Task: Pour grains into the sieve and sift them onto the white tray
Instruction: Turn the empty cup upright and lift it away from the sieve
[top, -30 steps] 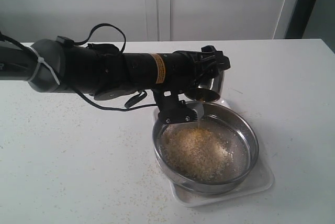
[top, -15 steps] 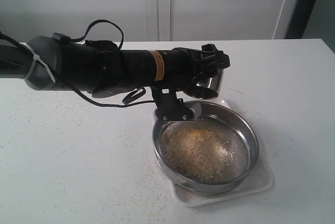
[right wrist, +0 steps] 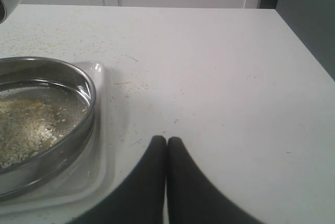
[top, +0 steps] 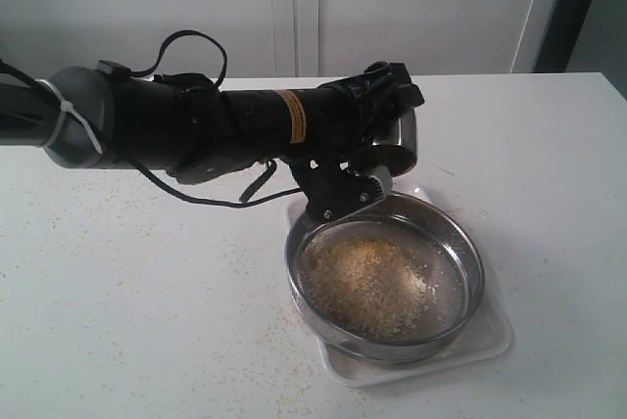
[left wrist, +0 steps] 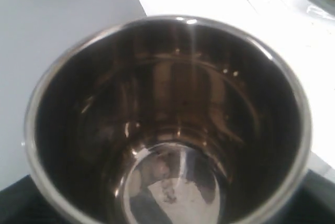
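From the exterior view, your left gripper (top: 384,111) was clamped around the steel cup (top: 400,137). It held the cup tipped on its side in the air, just above the far rim of the sieve (top: 474,248). The sieve sat on the white tray (top: 493,333), and the grains (top: 364,287) lay heaped on its mesh, mostly toward the left. Fine crumbs (top: 196,341) dotted the table (top: 137,282).

In the left wrist view you looked straight into the steel cup (left wrist: 172,130). It was all but bare inside, with a few specks at the bottom.

In the right wrist view, your right gripper (right wrist: 166,141) had its jaws pressed together on nothing, over the table (right wrist: 220,56) just beside the white tray (right wrist: 102,130). The sieve (right wrist: 82,80) sat in the tray with the grains (right wrist: 26,124) inside.
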### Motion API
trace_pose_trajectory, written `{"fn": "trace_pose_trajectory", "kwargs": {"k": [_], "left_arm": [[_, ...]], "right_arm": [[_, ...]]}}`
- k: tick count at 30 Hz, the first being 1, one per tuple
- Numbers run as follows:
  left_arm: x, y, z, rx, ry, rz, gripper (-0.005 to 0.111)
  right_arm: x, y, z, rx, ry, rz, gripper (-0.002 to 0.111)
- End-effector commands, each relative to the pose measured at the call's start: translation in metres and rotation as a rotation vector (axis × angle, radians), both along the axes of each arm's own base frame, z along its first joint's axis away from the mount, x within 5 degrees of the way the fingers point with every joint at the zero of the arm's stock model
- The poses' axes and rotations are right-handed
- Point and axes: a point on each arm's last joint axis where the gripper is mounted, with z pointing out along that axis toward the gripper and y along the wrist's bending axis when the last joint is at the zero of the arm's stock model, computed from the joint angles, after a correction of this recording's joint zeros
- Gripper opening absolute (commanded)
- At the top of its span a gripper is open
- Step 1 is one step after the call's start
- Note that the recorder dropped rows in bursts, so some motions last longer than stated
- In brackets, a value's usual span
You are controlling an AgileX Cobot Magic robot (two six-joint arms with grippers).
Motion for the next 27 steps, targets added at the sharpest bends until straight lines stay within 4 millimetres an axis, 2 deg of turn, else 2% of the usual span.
{"fn": "trace_pose_trajectory", "kwargs": {"k": [1,5,13,22,27], "left_arm": [[-0.001,0.000,0.010,-0.152,0.144,0.073,0.000],[0.004,0.004,0.009,-0.365,0.404,0.232,0.000],[0.003,0.011,-0.001,-0.473,0.708,0.435,0.000],[-0.007,0.027,0.022,-0.709,1.051,0.673,0.000],[-0.011,0.031,0.024,-0.780,1.154,0.762,0.000]], "right_arm": [[0.000,0.000,-0.001,0.000,-0.013,-0.003,0.000],[0.000,0.000,-0.001,0.000,-0.013,-0.003,0.000],[0.000,0.000,-0.001,0.000,-0.013,-0.003,0.000],[0.000,0.000,-0.001,0.000,-0.013,-0.003,0.000],[0.000,0.000,-0.001,0.000,-0.013,-0.003,0.000]]}}
